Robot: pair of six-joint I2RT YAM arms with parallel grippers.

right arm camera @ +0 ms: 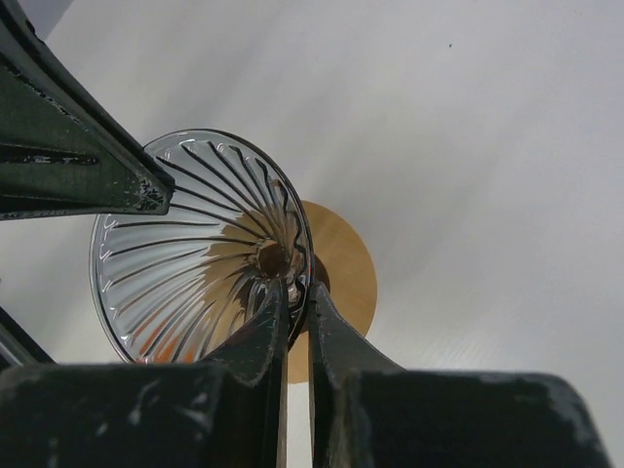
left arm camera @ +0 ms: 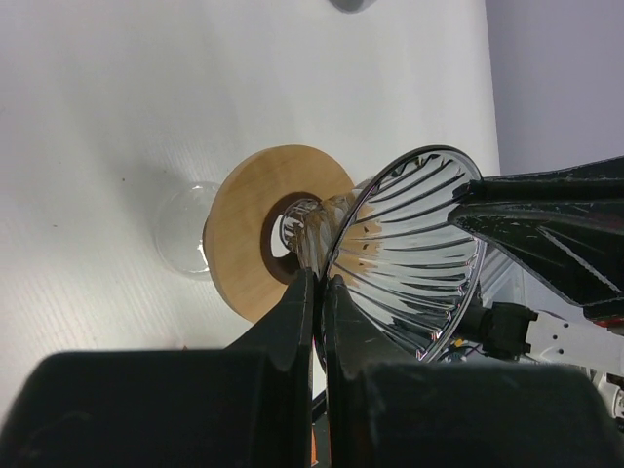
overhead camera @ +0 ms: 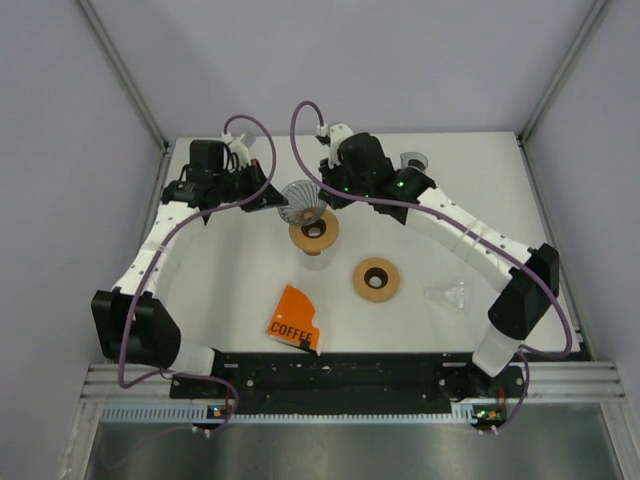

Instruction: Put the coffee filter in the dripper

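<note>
Both arms met over the glass dripper (overhead camera: 298, 200) at the far middle of the desk (overhead camera: 220, 290), each holding a side of its ribbed cone. The left fingers (left arm camera: 310, 302) were pressed almost shut, with only the thin glass wall between them, at the cone's wide rim. The right fingers (right arm camera: 281, 317) pinched the wall just as tightly from the opposite side. The dripper was held roughly mouth-up, its neck passing through a wooden collar (left arm camera: 244, 224). It was clear of the desk.

No loose paper filter showed in any of the 3 views. The orange packet (overhead camera: 293, 317) marked COFFEE (presumably the filter, or its sleeve) lay flat near the front edge, well apart from the dripper. A 2nd wooden ring (overhead camera: 376, 280) and a small glass funnel (overhead camera: 450, 295) sat untouched to the right.

The step in hand appeared to be setting the dripper in the collar. Next, it would need releasing, freeing 1 arm for the packet.
</note>
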